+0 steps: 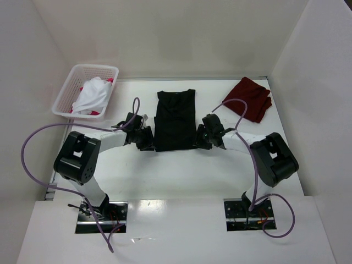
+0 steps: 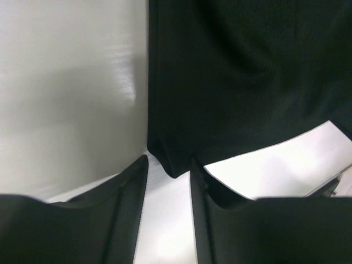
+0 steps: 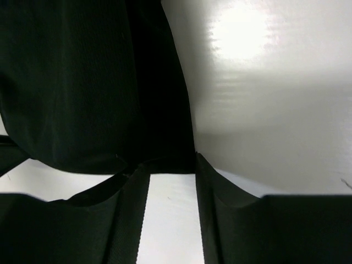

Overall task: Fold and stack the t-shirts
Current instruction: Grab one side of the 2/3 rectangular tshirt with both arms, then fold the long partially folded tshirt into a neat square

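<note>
The black shirt (image 1: 175, 118) is lying flat in the middle of the desk (image 1: 181, 176), and with my left hand (image 2: 169, 165) and right hand (image 3: 171, 165) both part open at its two near corners, holding nothing yet, I am aiming to pinch deep and lift both sides together.

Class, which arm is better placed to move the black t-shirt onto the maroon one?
Probably the right arm. The maroon t-shirt lies at the far right, on its side, and its fingers sit at the near right corner of the black t-shirt; the left arm would have to reach across.
</note>
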Controlling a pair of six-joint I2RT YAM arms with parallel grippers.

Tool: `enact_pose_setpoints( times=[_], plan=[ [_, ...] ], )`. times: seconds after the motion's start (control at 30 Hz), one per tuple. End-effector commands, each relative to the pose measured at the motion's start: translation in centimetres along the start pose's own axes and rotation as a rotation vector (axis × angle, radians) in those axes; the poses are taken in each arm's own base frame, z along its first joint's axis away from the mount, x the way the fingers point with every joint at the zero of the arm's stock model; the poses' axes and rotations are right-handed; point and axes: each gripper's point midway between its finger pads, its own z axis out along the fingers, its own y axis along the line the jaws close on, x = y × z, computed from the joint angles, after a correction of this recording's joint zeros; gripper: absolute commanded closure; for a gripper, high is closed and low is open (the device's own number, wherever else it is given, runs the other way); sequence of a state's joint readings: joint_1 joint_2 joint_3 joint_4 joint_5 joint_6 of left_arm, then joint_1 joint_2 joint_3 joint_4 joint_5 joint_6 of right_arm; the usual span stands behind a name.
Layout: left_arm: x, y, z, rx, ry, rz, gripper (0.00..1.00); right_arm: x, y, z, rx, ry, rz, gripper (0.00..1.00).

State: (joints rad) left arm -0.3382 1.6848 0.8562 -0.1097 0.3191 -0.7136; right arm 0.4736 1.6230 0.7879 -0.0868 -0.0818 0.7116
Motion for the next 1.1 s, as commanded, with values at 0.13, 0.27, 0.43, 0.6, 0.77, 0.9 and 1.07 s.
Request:
enact_pose_setpoints(
  times=[0.13,0.27,0.43,0.6,0.77,0.9,1.07],
  plan=[
    [-1.3,-0.3,0.8,-0.001,-0.016,-0.001,0.65,-0.4,-0.2,1.6,0.029,-0.003,-0.020,0.71],
    [-1.9,-0.7,0.3,-0.003,-0.037,0.005,0.83,-0.4,-0.2,1.0,0.026,-0.007,-0.020,0.91],
    [-2.1,-0.6,-0.2,-0.024,-0.054,-0.004,1.00,-0.2,-0.6,-0.5,0.032,-0.029,-0.001,1.00],
    [-0.4,-0.1,-1.5,-0.028,-0.034,-0.021,1.00,0.3,-0.1,-2.3,-0.015,-0.040,0.039,1.00],
    [0.9,-0.6,-4.2,-0.016,-0.068,-0.018,1.00,1.1,0.9,-4.5,-0.055,-0.063,0.043,1.00],
    [2.6,-2.0,-6.6,0.002,-0.079,0.009,1.00,1.9,2.3,-6.7,-0.101,-0.085,0.037,1.00],
    [4.6,-4.5,-10.4,0.062,-0.124,0.049,1.00,3.8,4.3,-10.3,-0.183,-0.099,0.048,1.00]
  ],
)
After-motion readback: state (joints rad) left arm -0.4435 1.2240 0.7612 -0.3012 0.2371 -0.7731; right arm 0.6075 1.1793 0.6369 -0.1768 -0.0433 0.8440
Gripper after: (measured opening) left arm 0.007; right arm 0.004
